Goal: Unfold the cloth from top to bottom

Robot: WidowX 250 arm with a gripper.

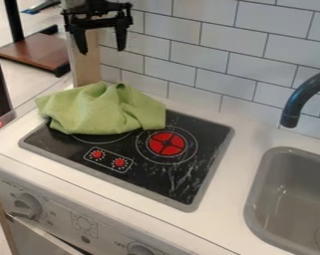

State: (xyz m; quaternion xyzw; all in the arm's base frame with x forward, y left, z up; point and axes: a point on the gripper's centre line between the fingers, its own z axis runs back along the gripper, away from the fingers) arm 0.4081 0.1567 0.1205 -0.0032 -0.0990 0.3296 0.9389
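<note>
Your green cloth (99,112) lies rumpled on the stove's (202,144) back left, below your gripper (102,51), its jaws parted and holding nothing. Rightward, you have white tabletop (232,172), then the sink (282,172) and tap (300,99), before a tiled wall (212,62).

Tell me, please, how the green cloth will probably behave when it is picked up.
The cloth is likely floppy: it lies in soft, loose folds on the stove. It is probably light for its size, since it looks like plain fabric. Rolling seems unlikely, given its crumpled, uneven shape.
</note>
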